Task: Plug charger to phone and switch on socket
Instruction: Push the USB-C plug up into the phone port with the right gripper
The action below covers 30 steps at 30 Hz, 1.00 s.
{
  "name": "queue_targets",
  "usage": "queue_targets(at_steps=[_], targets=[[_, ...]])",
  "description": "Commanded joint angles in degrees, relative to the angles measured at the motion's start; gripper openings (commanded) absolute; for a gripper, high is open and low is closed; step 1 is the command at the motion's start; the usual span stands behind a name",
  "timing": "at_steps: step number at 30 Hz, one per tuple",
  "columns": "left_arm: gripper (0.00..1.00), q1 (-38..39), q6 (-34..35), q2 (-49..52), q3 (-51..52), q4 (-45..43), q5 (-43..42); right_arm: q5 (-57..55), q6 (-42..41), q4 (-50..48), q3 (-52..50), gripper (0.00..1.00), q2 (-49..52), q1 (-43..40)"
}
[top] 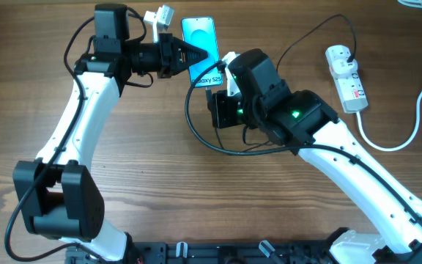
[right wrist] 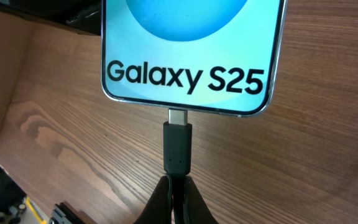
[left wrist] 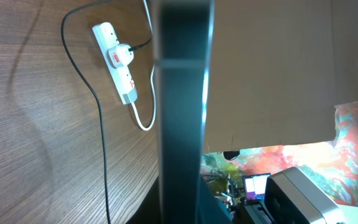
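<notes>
The phone (top: 199, 37) has a cyan screen and a white strip reading "Galaxy S25". My left gripper (top: 185, 53) is shut on its long left edge. In the left wrist view the phone (left wrist: 182, 93) shows edge-on as a dark upright bar. My right gripper (right wrist: 178, 186) is shut on the charger's black plug (right wrist: 178, 146). The plug's metal tip meets the port in the phone's (right wrist: 191, 37) bottom edge. The charger's thin black cable (top: 204, 136) loops below the phone and runs to the white socket (top: 346, 77) at the right, which also shows in the left wrist view (left wrist: 118, 62).
A thick white lead (top: 409, 132) curves from the socket's near end toward the right table edge. The right arm's body (top: 299, 114) lies between the phone and the socket. The wooden table (top: 152, 169) fills the view.
</notes>
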<state>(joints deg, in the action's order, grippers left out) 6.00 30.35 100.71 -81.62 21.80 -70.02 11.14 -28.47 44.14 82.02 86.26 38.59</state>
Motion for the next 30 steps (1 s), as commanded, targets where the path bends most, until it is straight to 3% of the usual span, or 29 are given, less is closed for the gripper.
queue_targets(at_steps=[1, 30], targets=[[0.04, 0.11, 0.57, -0.61, -0.55, -0.44, -2.45, 0.96, -0.46, 0.13, 1.33, 0.04, -0.31, 0.24], [0.04, 0.11, -3.15, -0.61, -0.57, -0.20, -1.46, -2.97, 0.02, 0.00, 1.38, 0.04, 0.85, 1.11]])
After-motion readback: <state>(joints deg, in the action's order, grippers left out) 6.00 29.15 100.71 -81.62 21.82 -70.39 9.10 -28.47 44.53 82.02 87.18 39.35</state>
